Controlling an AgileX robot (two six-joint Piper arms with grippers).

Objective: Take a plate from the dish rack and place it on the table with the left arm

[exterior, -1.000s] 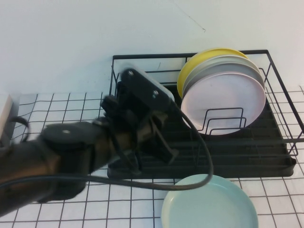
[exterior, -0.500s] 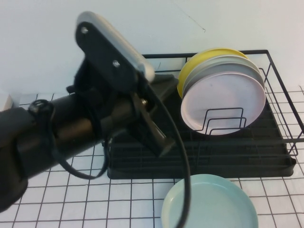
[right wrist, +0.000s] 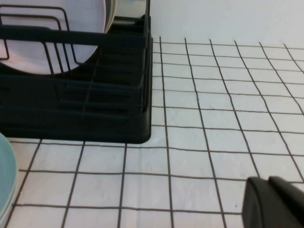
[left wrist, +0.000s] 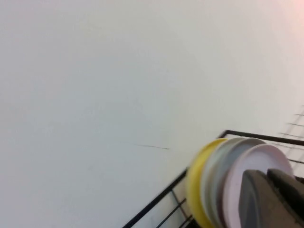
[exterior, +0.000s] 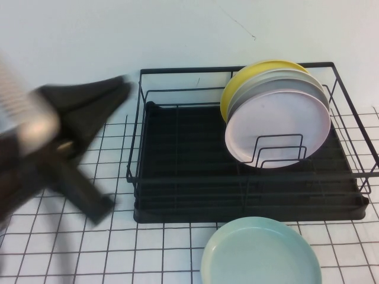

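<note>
The pale mint-green plate (exterior: 260, 253) lies flat on the gridded table (exterior: 166, 248), just in front of the black dish rack (exterior: 177, 207). Its edge also shows in the right wrist view (right wrist: 4, 180). My left gripper (exterior: 98, 208) is a blurred dark shape over the table left of the rack, well clear of the plate. In the left wrist view its fingers (left wrist: 259, 199) lie together with nothing between them. My right gripper (right wrist: 278, 202) is shut and empty, low over the table to the right of the rack (right wrist: 95, 109). It is out of the high view.
A yellow plate (exterior: 237, 89), a grey plate (exterior: 278, 80) and a pale pink plate (exterior: 278, 121) stand upright in the rack's right half. The rack's left half holds no dishes. A white wall stands behind the rack.
My left arm has swung from in front of the rack's left half up and away to the left. The mint-green plate has stayed flat on the table.
</note>
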